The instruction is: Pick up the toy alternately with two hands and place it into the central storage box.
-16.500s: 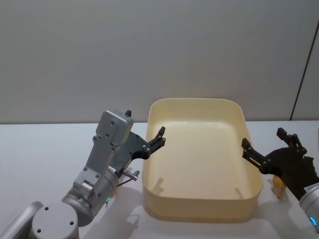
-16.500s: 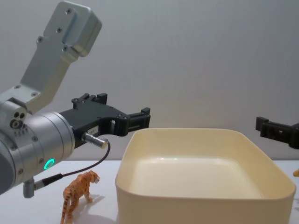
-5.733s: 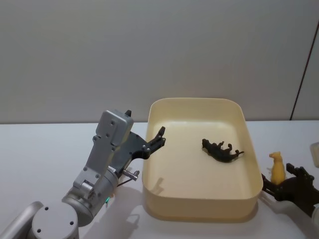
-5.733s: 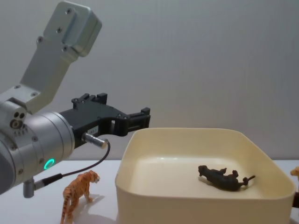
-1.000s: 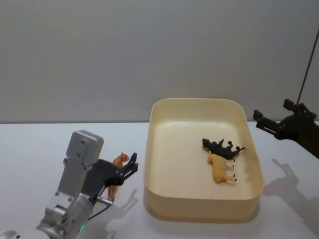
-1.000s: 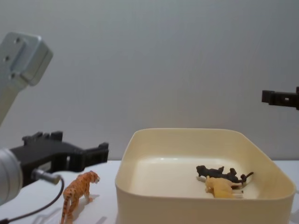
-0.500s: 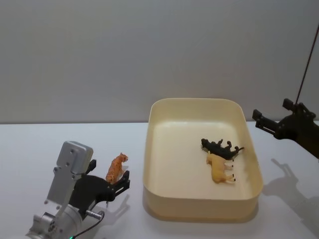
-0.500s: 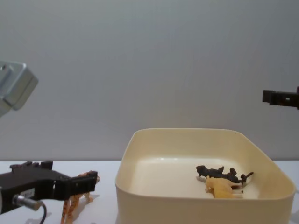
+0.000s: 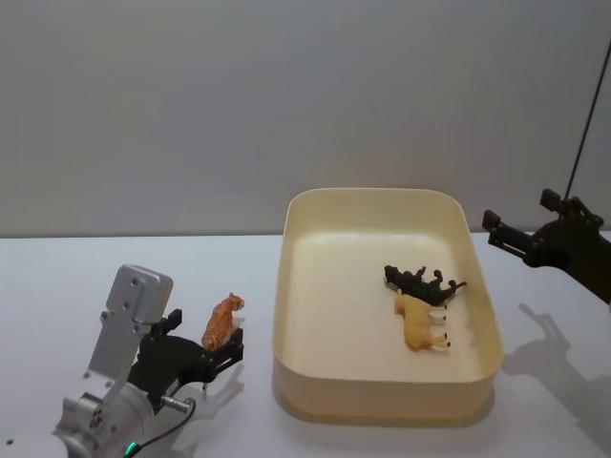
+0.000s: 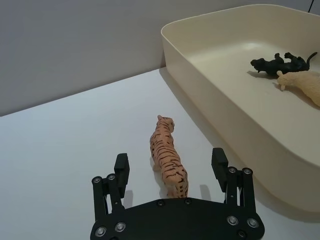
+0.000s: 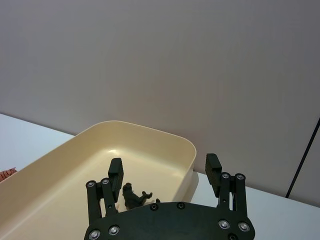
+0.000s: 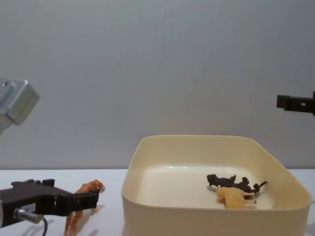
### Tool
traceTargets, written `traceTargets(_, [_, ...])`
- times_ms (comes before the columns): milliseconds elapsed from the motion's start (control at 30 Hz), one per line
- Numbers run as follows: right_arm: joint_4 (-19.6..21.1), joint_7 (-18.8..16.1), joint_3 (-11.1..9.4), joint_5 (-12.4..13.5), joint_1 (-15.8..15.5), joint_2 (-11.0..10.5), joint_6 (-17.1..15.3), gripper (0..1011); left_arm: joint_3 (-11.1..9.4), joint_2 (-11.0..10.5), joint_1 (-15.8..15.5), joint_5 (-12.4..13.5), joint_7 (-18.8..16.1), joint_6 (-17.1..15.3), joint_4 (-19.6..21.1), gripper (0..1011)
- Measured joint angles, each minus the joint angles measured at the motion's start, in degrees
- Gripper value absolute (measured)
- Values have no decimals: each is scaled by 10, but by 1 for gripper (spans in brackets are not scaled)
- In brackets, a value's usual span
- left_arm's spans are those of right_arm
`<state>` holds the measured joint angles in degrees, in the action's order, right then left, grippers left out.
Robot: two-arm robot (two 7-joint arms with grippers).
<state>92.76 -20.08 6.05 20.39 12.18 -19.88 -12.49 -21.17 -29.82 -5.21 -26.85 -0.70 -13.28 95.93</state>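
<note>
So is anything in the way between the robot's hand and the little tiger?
No. The left gripper is open with the tiger standing between its fingers, nothing between them. To reach the storage box, the tiger must be lifted over its near wall. The right gripper hangs off to the box's right side.

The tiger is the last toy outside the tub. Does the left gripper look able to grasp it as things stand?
Probably yes. The left gripper has its jaws open on either side of the orange striped toy tiger, which stands on the white table beside the cream-yellow plastic tub, with nothing between.
</note>
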Motion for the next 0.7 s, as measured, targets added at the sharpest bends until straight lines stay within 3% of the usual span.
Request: traceTargets(700, [0, 0, 0, 0, 0, 0, 0, 1001, 7, 28, -48, 1, 51, -55, -63, 1001])
